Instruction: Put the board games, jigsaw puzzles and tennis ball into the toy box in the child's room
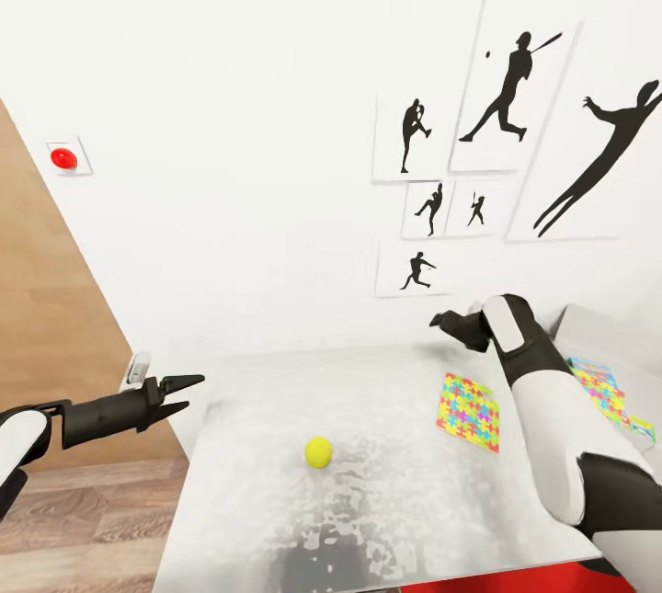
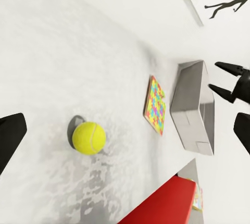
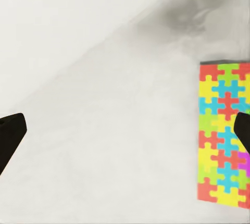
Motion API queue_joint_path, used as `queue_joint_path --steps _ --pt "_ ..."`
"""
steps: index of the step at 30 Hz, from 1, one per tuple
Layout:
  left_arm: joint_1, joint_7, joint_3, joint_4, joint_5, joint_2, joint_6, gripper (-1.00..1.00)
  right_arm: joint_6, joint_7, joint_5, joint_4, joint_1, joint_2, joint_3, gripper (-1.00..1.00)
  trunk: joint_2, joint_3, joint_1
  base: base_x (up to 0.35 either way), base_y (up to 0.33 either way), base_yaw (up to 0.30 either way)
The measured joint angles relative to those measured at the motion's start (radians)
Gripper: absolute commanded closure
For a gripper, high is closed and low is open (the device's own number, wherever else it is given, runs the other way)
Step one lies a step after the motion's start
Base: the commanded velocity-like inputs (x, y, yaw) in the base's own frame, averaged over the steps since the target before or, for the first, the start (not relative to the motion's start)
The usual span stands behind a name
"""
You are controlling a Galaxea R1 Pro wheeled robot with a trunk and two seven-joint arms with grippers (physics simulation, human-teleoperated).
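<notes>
The tennis ball lies alone at lower centre on the grey worktop, with a jigsaw puzzle to its right. The toy box stands beyond the puzzle. The left hand hovers open at the worktop's left edge; the right hand is open above the far edge.

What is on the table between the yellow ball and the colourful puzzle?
Nothing. In the head view, only bare speckled table top lies between the tennis ball and the jigsaw puzzle. The left wrist view shows the same empty gap.
</notes>
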Motion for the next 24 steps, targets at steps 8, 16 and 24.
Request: queue_joint_path --steps 8,16,24 --pt "0.0 -0.001 0.001 -0.002 0.003 0.001 0.0 -1.0 -0.043 -0.043 0.001 0.068 -0.034 -0.002 0.105 -1.0 0.0 0.0 0.0 0.0 0.0 0.0" --pt "0.062 -0.244 0.004 -0.068 0.005 0.031 0.0 -1.0 -0.075 -0.047 0.002 0.071 -0.032 -0.003 0.137 -1.0 0.0 0.0 0.0 0.0 0.0 0.0" --pt "0.096 -0.576 0.005 -0.081 -0.022 0.079 0.0 -1.0 -0.081 -0.048 0.003 0.071 -0.03 -0.009 0.139 -1.0 0.0 0.0 0.0 0.0 0.0 0.0"
